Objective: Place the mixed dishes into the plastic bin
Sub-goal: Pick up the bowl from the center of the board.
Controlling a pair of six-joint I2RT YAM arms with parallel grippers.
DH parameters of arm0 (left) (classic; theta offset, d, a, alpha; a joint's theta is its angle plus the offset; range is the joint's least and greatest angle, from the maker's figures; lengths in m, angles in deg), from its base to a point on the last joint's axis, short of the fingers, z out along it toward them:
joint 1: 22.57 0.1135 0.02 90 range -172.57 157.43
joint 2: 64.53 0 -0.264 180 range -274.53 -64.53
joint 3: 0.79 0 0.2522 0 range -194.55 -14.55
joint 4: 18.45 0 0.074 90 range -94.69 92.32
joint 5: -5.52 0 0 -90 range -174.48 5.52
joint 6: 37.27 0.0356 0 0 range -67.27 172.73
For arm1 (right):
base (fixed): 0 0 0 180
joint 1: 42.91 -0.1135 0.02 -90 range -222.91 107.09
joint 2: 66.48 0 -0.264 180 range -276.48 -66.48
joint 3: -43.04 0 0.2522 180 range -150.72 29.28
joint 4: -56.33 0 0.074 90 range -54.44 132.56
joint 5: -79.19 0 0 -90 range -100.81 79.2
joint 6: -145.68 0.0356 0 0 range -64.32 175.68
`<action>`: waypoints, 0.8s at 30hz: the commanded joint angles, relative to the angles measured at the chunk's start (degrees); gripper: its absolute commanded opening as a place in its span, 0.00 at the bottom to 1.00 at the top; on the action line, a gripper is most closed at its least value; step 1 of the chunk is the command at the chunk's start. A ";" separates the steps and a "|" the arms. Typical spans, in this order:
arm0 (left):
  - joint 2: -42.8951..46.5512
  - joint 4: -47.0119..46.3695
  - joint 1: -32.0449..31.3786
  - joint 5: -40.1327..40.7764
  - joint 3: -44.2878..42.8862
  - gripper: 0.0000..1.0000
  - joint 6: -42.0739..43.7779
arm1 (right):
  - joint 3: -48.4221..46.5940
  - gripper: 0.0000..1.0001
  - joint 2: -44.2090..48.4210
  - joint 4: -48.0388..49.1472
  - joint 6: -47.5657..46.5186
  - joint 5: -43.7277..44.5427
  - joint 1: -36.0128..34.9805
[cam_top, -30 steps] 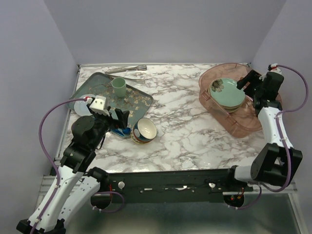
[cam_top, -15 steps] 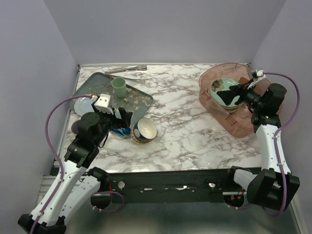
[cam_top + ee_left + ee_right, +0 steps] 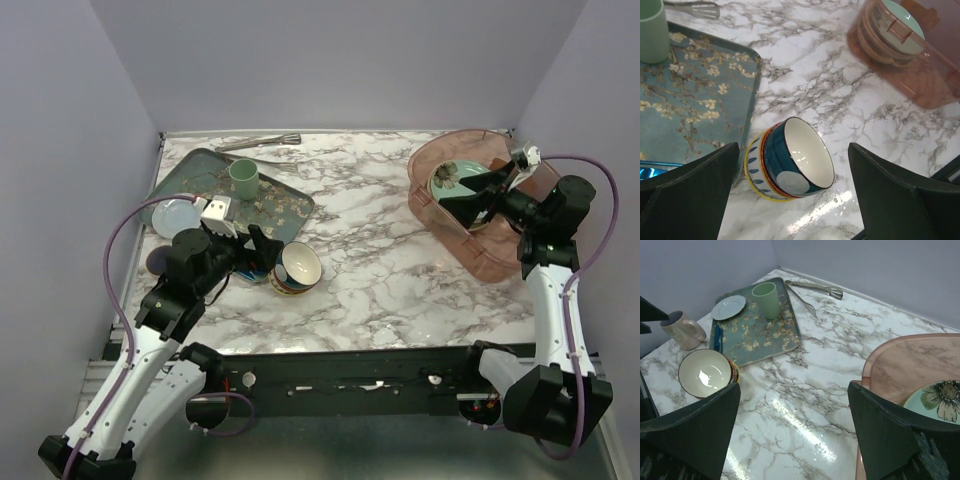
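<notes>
Closing on the bowl (image 3: 790, 165), the left claw (image 3: 792, 147) is spread wide and empty. In its wrist view the two fingers frame the bowl on either side without touching it. A second ago this claw sat further back, near the tray (image 3: 195, 175); it has since slid forward to just beside the bowl. The bowl lies tipped on its side on the marble, cream inside facing up and right, close to the tray's near corner. The right claw (image 3: 792, 387) is also spread and empty. It has swung from the far right side of the bin (image 3: 470, 255) to hang over it, pointing left across the table, its jaws a little wider than before. Beneath it, the plates (image 3: 462, 185) are stacked inside the bin, mint one with a flower on top. Judgement: plates done, right arm backing off, bowl next and not yet gripped. On the tray are a green cup (image 3: 243, 177) and a small pale plate (image 3: 175, 213), which may also need to go in the bin.
</notes>
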 commanded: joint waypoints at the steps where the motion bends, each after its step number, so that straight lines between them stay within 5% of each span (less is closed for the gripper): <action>1: -1.03 5.66 0.21 -4.35 -2.99 0.99 -4.06 | 0.19 0.96 2.57 1.14 1.83 -4.94 0.03; 8: -3.66 12.78 -2.42 -1.20 -7.56 0.99 -5.91 | 0.71 0.96 5.12 1.14 2.45 -6.43 0.03; 18: -15.87 25.08 -22.96 26.12 -16.00 0.99 -7.40 | 0.98 0.96 5.48 1.05 3.15 -7.40 -0.06; 24: -25.20 31.95 -28.17 38.18 -19.60 0.99 -9.60 | 1.06 0.96 5.30 1.14 3.33 -7.49 -0.06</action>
